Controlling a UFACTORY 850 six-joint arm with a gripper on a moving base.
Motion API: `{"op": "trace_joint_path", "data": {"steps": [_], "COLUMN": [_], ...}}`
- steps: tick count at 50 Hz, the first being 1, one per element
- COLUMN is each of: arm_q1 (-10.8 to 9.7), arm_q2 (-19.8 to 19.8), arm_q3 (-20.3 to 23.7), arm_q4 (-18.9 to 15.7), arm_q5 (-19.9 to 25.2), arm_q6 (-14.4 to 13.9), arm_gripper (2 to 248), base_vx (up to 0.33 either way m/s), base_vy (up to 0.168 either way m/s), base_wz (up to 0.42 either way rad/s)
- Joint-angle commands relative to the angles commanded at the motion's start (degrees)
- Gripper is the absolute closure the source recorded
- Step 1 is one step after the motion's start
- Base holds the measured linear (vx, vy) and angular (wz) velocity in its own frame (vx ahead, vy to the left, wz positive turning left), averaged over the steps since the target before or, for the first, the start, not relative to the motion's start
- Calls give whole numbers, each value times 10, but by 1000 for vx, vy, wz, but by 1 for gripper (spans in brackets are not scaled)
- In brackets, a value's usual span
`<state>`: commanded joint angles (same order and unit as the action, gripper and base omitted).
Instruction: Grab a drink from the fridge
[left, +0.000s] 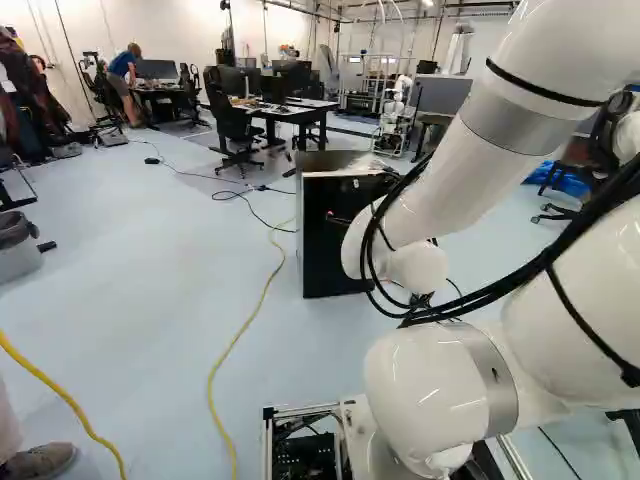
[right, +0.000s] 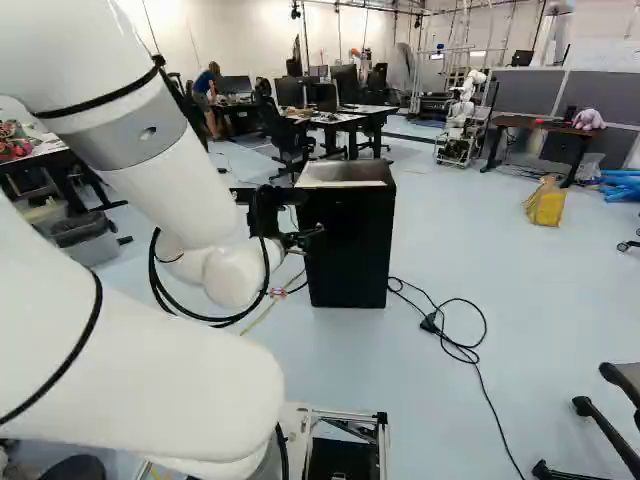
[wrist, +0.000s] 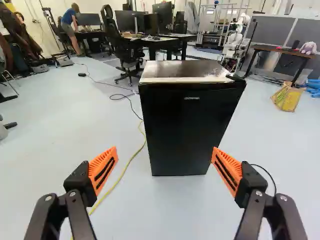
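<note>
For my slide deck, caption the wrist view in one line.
Open gripper facing a closed black mini fridge, a yellow cable on the floor beside it.

Pale floor (left: 130, 260), white wall (left: 175, 25), dark desks (left: 300, 113)

A small black fridge (wrist: 182, 71) stands upright on the pale floor (wrist: 75, 140), its door (wrist: 187, 130) closed.

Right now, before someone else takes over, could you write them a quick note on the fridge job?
Gripper: jaws wide open, holding nothing, facing the black mini fridge.
Mini fridge: upright, door closed; no drink in sight, and the inside can't be seen.
Done: gripper aimed roughly at the fridge.
Left: open the door, find a drink, grab it, take it out.
</note>
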<state>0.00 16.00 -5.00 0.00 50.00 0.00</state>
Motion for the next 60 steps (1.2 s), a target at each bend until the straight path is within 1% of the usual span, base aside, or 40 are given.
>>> {"op": "trace_joint_path", "data": {"steps": [60], "arm_q1": [0], "arm_q2": [0], "arm_q3": [0], "arm_q4": [0], "arm_q5": [0], "arm_q6": [0], "arm_gripper": [3], "base_vx": [75], "base_vy": [49], "base_wz": [-12]}}
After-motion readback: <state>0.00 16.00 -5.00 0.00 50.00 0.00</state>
